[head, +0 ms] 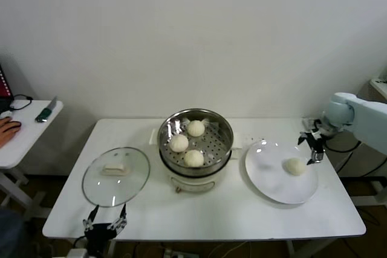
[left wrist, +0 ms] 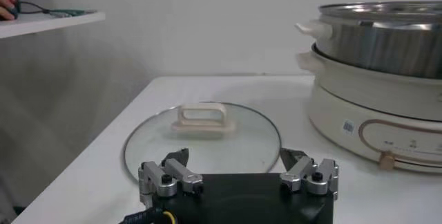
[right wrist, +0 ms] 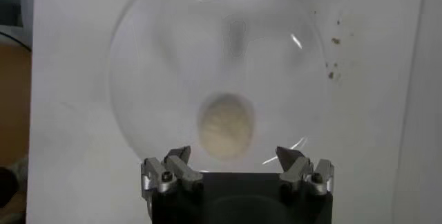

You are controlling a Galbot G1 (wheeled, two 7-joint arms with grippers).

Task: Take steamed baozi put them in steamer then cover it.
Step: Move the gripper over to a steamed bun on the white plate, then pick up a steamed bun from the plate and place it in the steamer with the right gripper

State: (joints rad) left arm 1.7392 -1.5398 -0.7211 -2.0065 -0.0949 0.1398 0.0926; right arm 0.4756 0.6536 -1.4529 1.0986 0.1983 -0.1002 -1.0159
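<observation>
Three steamed baozi (head: 195,128) (head: 178,143) (head: 193,158) lie in the shiny steamer (head: 224,126) on its white pot base (left wrist: 373,118). One more baozi (head: 295,166) (right wrist: 226,126) rests on the white plate (head: 269,176). My right gripper (head: 314,147) (right wrist: 233,156) hovers open just above and to the right of that baozi, nothing between its fingers. The glass cover (head: 116,176) (left wrist: 202,142) with its cream handle (left wrist: 202,117) lies flat on the table left of the steamer. My left gripper (head: 106,217) (left wrist: 235,157) waits open at the table's front edge, just before the cover.
A side table (head: 24,134) at the far left holds a cable and a small green tool (head: 43,113); a person's hand (head: 7,129) rests on it. Brown crumbs (right wrist: 333,56) dot the table beside the plate. Table edge (head: 205,237) runs close behind the left gripper.
</observation>
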